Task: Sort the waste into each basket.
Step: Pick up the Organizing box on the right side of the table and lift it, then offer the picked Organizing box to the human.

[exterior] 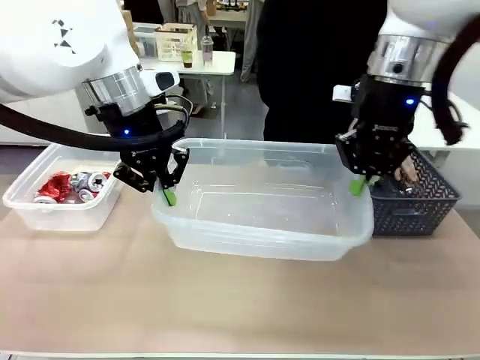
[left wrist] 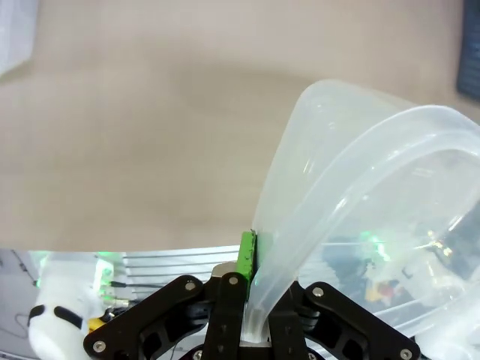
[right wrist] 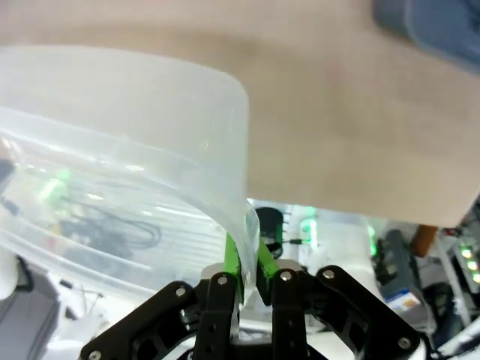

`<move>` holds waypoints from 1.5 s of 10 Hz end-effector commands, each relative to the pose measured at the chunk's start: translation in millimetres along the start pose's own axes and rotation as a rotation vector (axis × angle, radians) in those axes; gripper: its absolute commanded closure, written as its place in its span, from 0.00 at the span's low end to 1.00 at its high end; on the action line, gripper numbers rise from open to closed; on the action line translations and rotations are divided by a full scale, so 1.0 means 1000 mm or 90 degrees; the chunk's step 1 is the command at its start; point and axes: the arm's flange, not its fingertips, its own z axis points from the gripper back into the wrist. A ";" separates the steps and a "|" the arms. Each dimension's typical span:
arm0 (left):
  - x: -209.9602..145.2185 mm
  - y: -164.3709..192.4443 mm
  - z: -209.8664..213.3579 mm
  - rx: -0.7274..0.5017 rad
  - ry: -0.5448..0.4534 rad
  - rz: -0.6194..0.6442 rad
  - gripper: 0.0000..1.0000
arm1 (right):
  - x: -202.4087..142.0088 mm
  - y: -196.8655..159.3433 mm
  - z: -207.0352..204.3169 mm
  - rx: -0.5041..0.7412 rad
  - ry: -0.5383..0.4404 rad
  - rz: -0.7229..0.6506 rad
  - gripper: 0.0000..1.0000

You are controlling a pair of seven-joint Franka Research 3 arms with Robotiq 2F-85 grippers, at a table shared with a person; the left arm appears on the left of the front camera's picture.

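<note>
Tub (exterior: 262,202), big and clear, hangs above mid-tabletop with the left gripper (exterior: 166,193) pinched on its left rim and the right gripper (exterior: 358,184) clamped on its right rim. Near the left edge, a smaller tub (exterior: 64,214) holds crushed cans (exterior: 71,186). The dark lattice basket (exterior: 416,202) is half-hidden behind the right gripper, contents unreadable.

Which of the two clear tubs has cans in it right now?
The small tub at the robot's left, holding crushed cans; the large middle tub looks empty.
</note>
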 end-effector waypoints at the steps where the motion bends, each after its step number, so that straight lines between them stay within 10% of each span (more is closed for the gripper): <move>1: 0.024 0.056 0.006 0.020 -0.025 0.042 1.00 | 0.034 -0.013 0.019 -0.065 0.075 -0.021 1.00; 5: 0.075 0.050 -0.014 0.010 0.008 0.082 1.00 | 0.087 -0.001 0.005 -0.081 0.087 0.005 1.00; 15: 0.037 0.035 -0.007 -0.004 -0.002 0.044 1.00 | 0.082 0.028 0.001 -0.006 0.061 0.007 1.00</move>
